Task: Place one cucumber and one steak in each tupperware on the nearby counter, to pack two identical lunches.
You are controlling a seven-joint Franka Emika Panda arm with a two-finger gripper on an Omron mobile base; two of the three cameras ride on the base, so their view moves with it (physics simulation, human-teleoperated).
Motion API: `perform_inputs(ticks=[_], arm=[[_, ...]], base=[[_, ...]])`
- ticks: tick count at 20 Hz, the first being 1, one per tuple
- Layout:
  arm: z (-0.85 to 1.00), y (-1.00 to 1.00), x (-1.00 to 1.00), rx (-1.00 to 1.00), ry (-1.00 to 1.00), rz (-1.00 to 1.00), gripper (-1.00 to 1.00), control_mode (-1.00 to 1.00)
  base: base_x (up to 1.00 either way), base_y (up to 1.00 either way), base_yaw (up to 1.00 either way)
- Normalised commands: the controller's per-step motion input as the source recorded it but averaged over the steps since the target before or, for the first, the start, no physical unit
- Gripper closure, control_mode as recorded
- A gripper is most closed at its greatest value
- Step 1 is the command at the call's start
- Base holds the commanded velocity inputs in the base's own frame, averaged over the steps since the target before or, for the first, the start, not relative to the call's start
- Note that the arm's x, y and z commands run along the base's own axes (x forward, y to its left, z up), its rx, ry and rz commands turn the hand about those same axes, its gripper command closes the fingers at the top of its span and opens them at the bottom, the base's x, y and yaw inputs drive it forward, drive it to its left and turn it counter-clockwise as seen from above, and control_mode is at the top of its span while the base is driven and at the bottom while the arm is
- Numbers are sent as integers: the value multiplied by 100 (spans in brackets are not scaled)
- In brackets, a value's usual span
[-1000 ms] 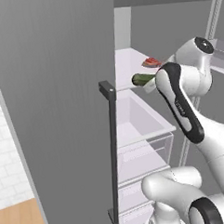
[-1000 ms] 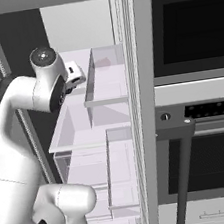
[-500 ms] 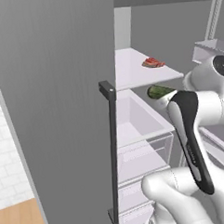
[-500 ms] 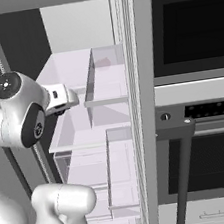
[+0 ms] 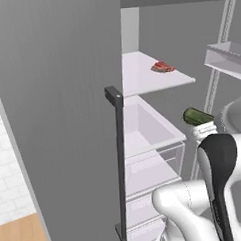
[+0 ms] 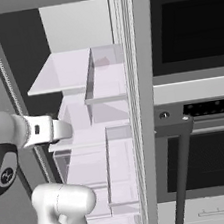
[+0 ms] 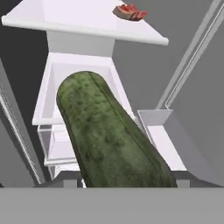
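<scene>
Open fridge [image 5: 143, 141] ahead, grey door [image 5: 57, 121] swung wide at left with a dark upright handle [image 5: 119, 162] along its edge. Beside it on the right, a dark built-in oven [image 6: 201, 121]. Inside the fridge, a white upper shelf [image 5: 150, 76] over a clear drawer [image 5: 148, 131], more drawers stacked below; clear door bins [image 6: 105, 84] hanging at the right.

White arm [image 5: 216, 187] rising in front of the drawers, dark wrist joint uppermost. Dark green cucumber [image 7: 109, 140] held lengthwise in the tool [image 7: 122, 181], fingers [image 7: 65, 180] pressed to either side of its lower end; in the left base view, green cucumber tip [image 5: 197, 116] poking out above the wrist, just outside the drawer front and below the shelf edge. Tool clamped on the cucumber, in the air, clear of shelf and drawer.

Red-pink steak [image 5: 163, 66] lying flat near the far right edge of the upper shelf, also seen at the top of the hand view [image 7: 130, 12], well apart from the cucumber.
</scene>
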Motion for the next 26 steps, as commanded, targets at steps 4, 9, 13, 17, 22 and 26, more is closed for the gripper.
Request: perform_inputs(ticks=[4,9,13,17,22,26], arm=[[0,0,0,0,0,0,100,100],[0,0,0,0,0,0,100,100],[0,0,0,0,0,0,100,100],[0,0,0,0,0,0,100,100],[0,0,0,0,0,0,100,100],[0,0,0,0,0,0,100,100]], base=[[-100,-22,-8],[-100,-6,0],[-100,-43,-2],[-67,-95,-20],[0,-100,-32],[63,-100,-31]])
